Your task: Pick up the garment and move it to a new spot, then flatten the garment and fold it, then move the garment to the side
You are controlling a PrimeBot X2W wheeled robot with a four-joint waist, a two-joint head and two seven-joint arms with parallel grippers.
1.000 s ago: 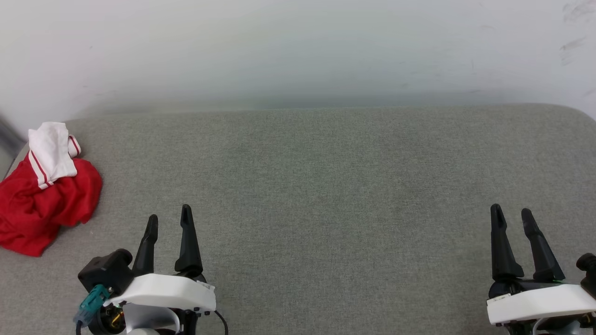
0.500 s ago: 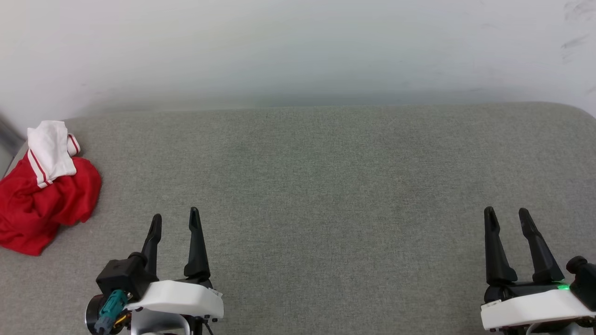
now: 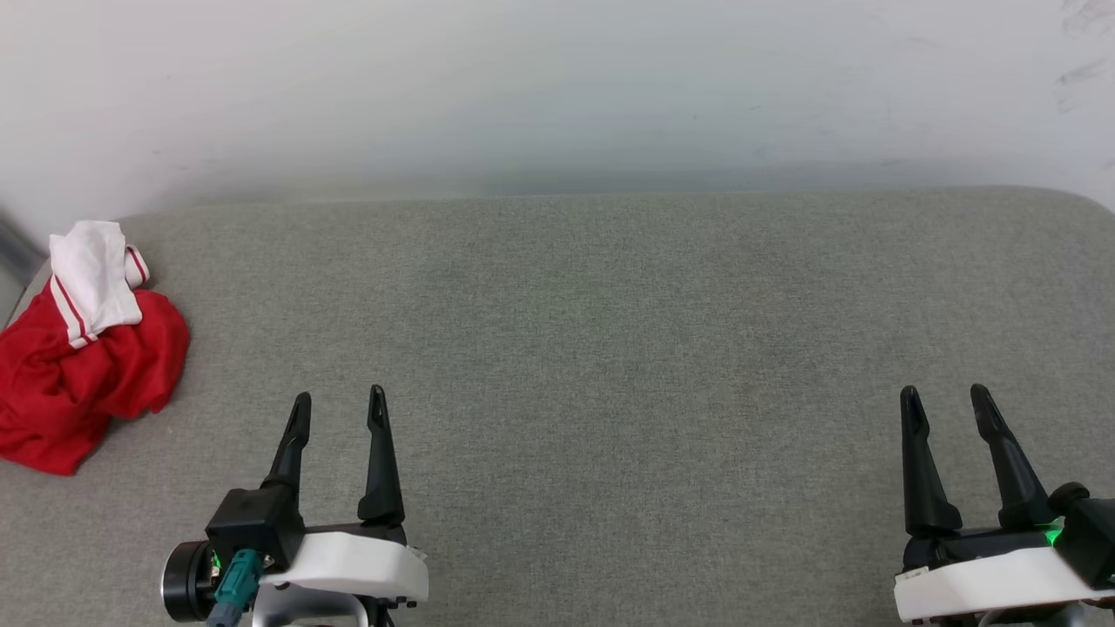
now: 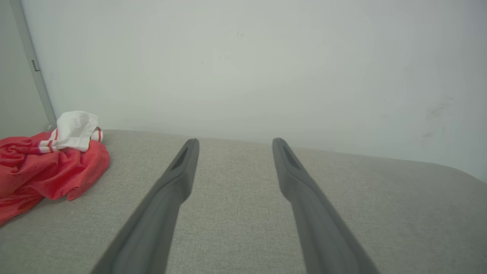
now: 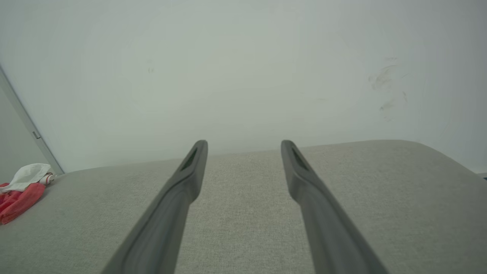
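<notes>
The garment (image 3: 83,357) lies crumpled at the far left of the grey padded surface (image 3: 610,331), red with a white striped sleeve on top. It also sits at the left in the left wrist view as the garment (image 4: 45,167) and small at the left edge of the right wrist view as the garment (image 5: 21,188). My left gripper (image 3: 340,402) hovers open at the lower left, to the right of the garment and apart from it. At the lower right my right gripper (image 3: 942,395) stands open. Nothing lies between either pair of fingers.
A pale wall (image 3: 557,87) runs along the back of the surface. The surface's rounded back right corner (image 3: 1080,205) and its left edge by the garment mark its limits. A thin grey vertical strip (image 4: 32,64) stands at the wall's left corner.
The left gripper has swung slightly to the right and turned, its fingers now pointing more upright. The right gripper has shifted a little left. The garment lies unmoved.
</notes>
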